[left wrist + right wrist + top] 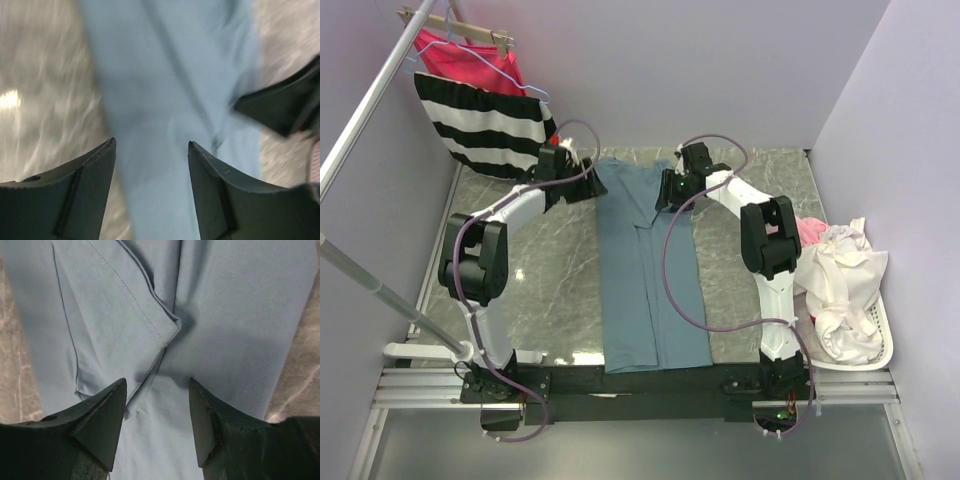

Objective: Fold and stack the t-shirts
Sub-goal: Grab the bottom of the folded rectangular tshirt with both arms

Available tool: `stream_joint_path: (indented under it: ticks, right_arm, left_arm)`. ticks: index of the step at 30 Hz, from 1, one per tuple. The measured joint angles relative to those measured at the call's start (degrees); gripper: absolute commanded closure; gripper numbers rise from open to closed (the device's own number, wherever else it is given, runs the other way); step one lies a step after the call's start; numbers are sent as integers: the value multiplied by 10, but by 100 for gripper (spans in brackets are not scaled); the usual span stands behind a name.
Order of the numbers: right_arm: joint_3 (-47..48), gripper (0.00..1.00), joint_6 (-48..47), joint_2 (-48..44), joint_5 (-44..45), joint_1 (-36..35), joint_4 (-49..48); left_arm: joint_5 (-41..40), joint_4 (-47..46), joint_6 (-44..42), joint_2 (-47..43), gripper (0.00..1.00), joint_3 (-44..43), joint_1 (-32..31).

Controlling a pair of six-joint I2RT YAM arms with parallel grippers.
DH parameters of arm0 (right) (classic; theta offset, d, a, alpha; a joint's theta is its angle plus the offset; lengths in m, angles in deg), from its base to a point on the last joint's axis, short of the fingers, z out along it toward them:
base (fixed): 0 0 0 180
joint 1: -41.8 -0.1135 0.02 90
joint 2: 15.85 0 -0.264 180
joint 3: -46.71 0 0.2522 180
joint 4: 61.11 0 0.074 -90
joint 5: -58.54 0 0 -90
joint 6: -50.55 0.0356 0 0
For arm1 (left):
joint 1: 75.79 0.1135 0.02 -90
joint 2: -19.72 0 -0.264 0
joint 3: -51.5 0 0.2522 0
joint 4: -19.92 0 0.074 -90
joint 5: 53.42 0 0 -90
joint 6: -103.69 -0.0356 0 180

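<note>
The slate-blue t-shirt lies on the table as a long narrow strip, both sides folded in, reaching from the far edge to the near edge. My left gripper hovers open over its far left corner; the blurred left wrist view shows the cloth between the spread fingers, nothing held. My right gripper hovers open over the far right part; the right wrist view shows a folded-in sleeve hem on the shirt, fingers apart and empty. The right gripper also shows as a dark shape in the left wrist view.
A white basket with white and pink clothes stands at the right edge. A black-and-white striped garment and a red-pink garment hang on a rack at the far left. The marble table shows on both sides of the shirt.
</note>
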Motion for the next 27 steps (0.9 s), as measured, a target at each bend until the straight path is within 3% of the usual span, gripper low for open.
stream_joint_path:
  ticks: [5, 15, 19, 25, 27]
  right_arm:
    - [4, 40, 2, 2, -3, 0, -10]
    - [64, 45, 2, 47, -21, 12, -30]
    - [82, 64, 2, 65, -27, 16, -26]
    - [94, 85, 3, 76, -37, 18, -39]
    - [92, 87, 1, 76, -39, 18, -44]
  left_arm:
    - [-11, 7, 0, -38, 36, 90, 0]
    - [-14, -3, 5, -102, 38, 175, 0]
    - [-15, -1, 12, -109, 38, 202, 0]
    - [-15, 0, 12, -113, 38, 210, 0]
    - [-15, 0, 12, -113, 39, 210, 0]
